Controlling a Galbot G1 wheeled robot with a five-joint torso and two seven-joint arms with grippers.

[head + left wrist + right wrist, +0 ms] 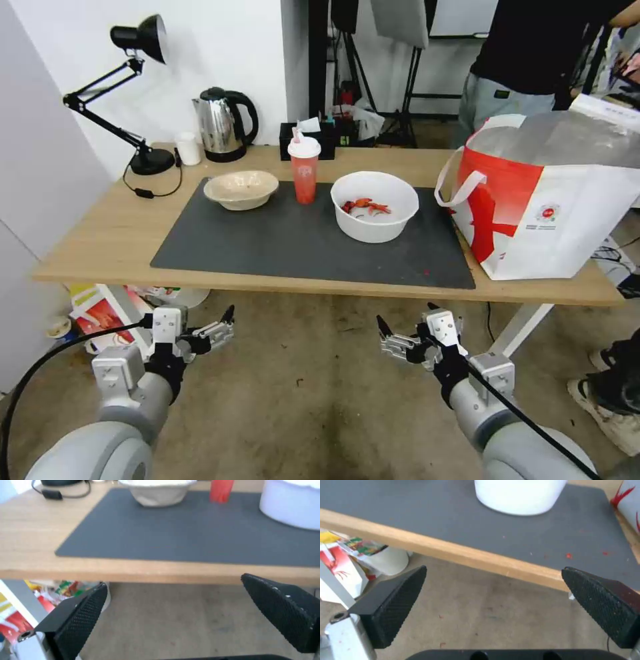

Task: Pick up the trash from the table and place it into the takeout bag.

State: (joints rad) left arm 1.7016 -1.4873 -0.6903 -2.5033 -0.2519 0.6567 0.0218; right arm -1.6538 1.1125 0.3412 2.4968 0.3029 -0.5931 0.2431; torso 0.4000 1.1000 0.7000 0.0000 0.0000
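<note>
Brown, scuffed floor under a long wooden table (pixel 100 240), white wall behind. Both arms hung low in front of the table edge, slightly above the level of the top. Left gripper (pixel 225 319) with fingers (pixel 80 620) spread wide apart, holding nothing, black bumpy pads showing. Right gripper (pixel 383 332) the same, fingers (pixel 393 605) wide apart, nothing between them.

Past the fingers, on a flat dark grey mat (pixel 280 247): a shallow beige bowl (pixel 241 189) ahead of the left gripper, a red drink cup (pixel 304 172) with a white lid in the middle, and a big round white bowl (pixel 375 205) with red shell bits (pixel 365 206) inside, ahead of the right gripper. All three stood apart from each other, not touched by either gripper. Small red crumbs (pixel 568 555) dotted on the mat near the right end.

Takeout bag (pixel 547 200) stood on the right end of the table, just beside the mat: big, boxy, white with a red splash, loop handles hanging toward the white bowl.

At the back: a shiny steel kettle (pixel 223 125), a black desk lamp (pixel 133 87), a small white cup (pixel 188 148), a black tissue box (pixel 308 137). Under the table on the left, colourful boxes (pixel 107 313) on the floor. Table edge stood between the grippers and the trash.
</note>
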